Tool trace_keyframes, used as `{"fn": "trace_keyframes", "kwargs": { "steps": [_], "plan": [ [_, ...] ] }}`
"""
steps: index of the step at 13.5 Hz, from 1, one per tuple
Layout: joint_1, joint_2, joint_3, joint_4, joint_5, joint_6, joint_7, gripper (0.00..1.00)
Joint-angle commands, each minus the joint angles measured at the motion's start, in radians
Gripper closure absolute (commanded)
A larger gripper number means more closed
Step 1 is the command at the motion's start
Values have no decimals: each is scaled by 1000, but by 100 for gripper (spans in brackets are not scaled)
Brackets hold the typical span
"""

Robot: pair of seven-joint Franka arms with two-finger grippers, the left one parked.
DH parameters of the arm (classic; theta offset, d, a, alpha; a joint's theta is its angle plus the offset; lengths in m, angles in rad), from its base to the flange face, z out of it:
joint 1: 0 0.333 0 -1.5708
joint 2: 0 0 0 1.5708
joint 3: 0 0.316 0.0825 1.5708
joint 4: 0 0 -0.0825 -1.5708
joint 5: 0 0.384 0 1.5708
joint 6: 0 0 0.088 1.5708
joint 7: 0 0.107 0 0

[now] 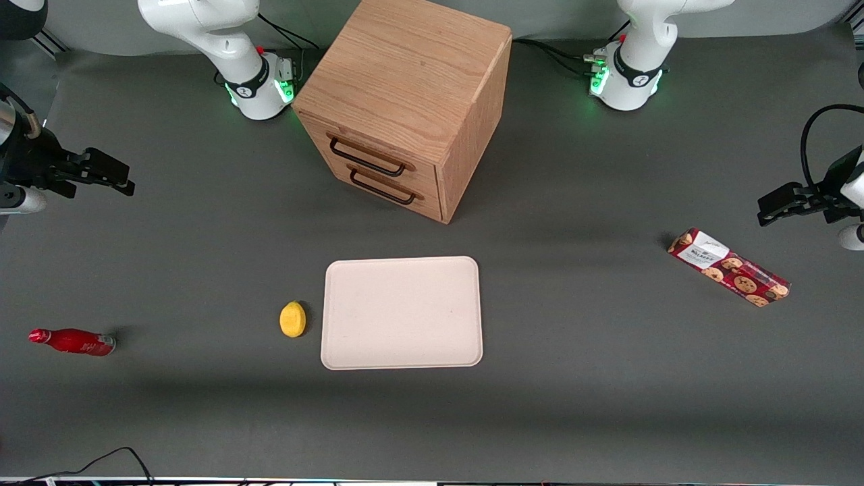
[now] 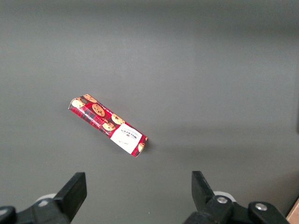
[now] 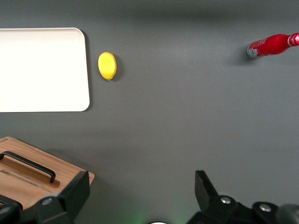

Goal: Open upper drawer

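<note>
Front view of a grey table (image 1: 574,378) with one oak cabinet (image 1: 405,88) standing at about 12 o'clock from the tray, turned at an angle so its front corner points toward the camera. The cabinet carries two drawers, both shut flush with the face. The upper drawer (image 1: 370,154) sits directly above the lower drawer (image 1: 385,185), and each bears one dark bar handle. One cream tray (image 1: 402,312) lies flat on the table, nearer the front camera than the cabinet, with a band of bare table between its rim and the cabinet's base. One yellow lemon (image 1: 293,318) rests just beside the tray's short edge, apart from it. One red bottle (image 1: 73,341) lies on its side toward the working arm's end of the table, at roughly 9 o'clock from the lemon and well apart from it. One biscuit packet (image 1: 729,267) lies flat toward the parked arm's end, well apart from tray and cabinet. The gripper (image 1: 108,177) hangs above the table at the working arm's end, at about 9 o'clock from the cabinet, well apart from the drawer handles; the wrist view shows its two fingers (image 3: 70,196) spread wide, holding nothing. Open table lies between gripper and cabinet front
</note>
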Motion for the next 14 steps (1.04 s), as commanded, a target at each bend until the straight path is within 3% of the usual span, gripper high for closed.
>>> {"fn": "trace_keyframes", "kwargs": {
  "steps": [1,7,14],
  "plan": [
    [-10,15,-2,29,13,-29,-14,0],
    [62,8,4,30,16,-60,-8,0],
    [338,5,-10,29,61,-116,-2,0]
  ]
}}
